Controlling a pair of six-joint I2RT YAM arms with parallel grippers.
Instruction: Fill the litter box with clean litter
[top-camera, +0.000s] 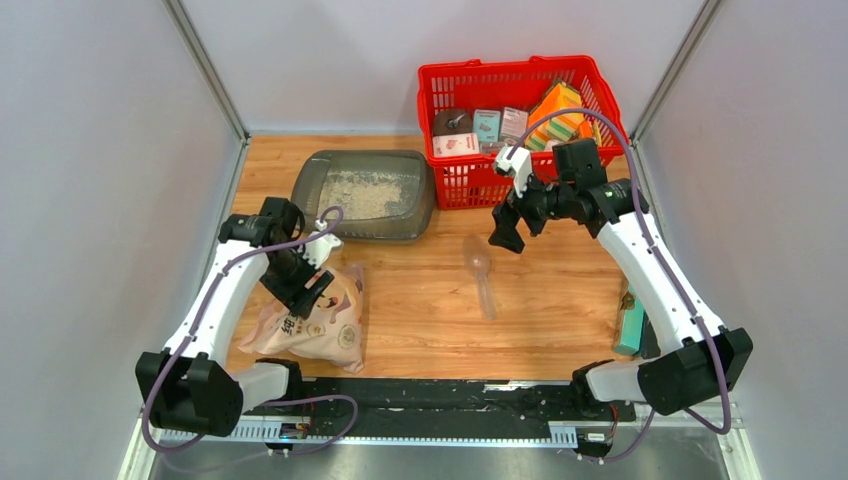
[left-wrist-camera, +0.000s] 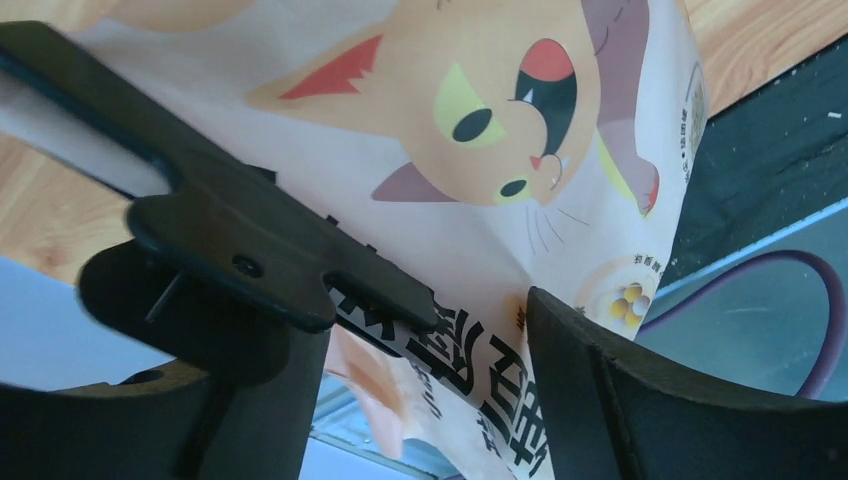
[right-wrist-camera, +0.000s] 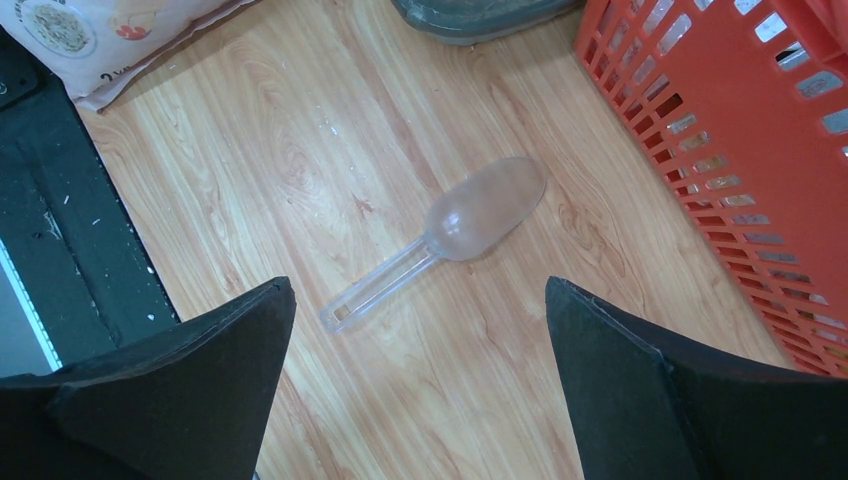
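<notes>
i see left gripper fingers apart over litter bag, right gripper fingers apart above scoop; litter box holds some pale litter.

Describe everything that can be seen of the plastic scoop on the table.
The scoop is translucent, faintly pinkish plastic, with a rounded oval bowl and a narrow handle that has a slot in it. It lies flat on the wooden table, in front of the red basket, with its handle toward the arms. Only the table touches it; the open right end effector hangs above it.
</notes>
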